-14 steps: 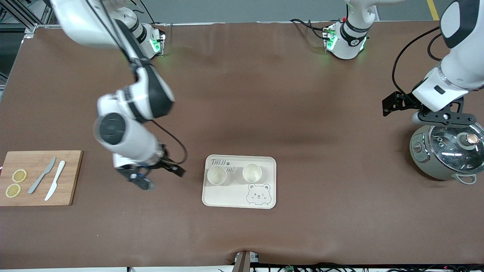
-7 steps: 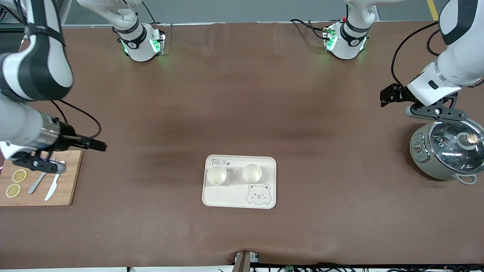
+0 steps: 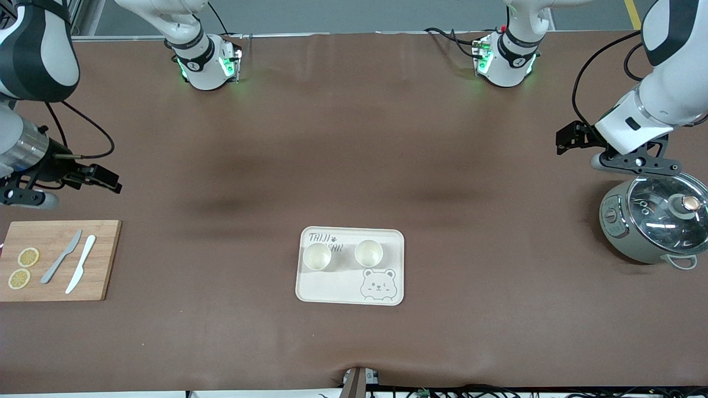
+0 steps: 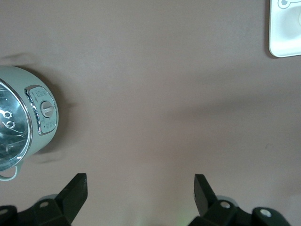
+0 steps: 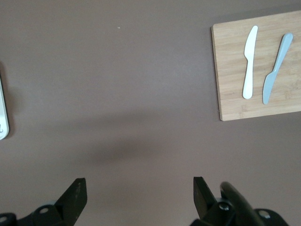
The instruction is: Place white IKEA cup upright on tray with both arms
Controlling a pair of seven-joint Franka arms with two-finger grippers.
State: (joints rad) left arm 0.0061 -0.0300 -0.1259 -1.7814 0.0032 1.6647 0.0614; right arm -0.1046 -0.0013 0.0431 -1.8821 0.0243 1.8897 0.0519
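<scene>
Currently both white cups stand upright, mouths up, on the tray (image 3: 350, 290): one cup (image 3: 317, 257) toward the right arm's end, partly covering the grey lettering, the second cup (image 3: 368, 252) beside it toward the left arm's end. The bear-face drawing sits nearer the front camera than the second cup. Tray lies flat mid-tabletop (image 3: 354, 166).

Right claw (image 3: 25, 194) hangs over bare tabletop beside the wooden cutting board (image 3: 102, 260), fingers spread, holding nothing. The board carries a grey knife (image 3: 61, 257), a white knife (image 3: 81, 263) and two lemon slices (image 3: 23, 268).

Left claw (image 3: 635, 166) hovers high over bare tabletop beside the rice cooker (image 3: 655, 221) at the left arm's end, fingers spread wide, empty. Cooker has a glass lid with a copper-coloured knob (image 3: 689, 203).
</scene>
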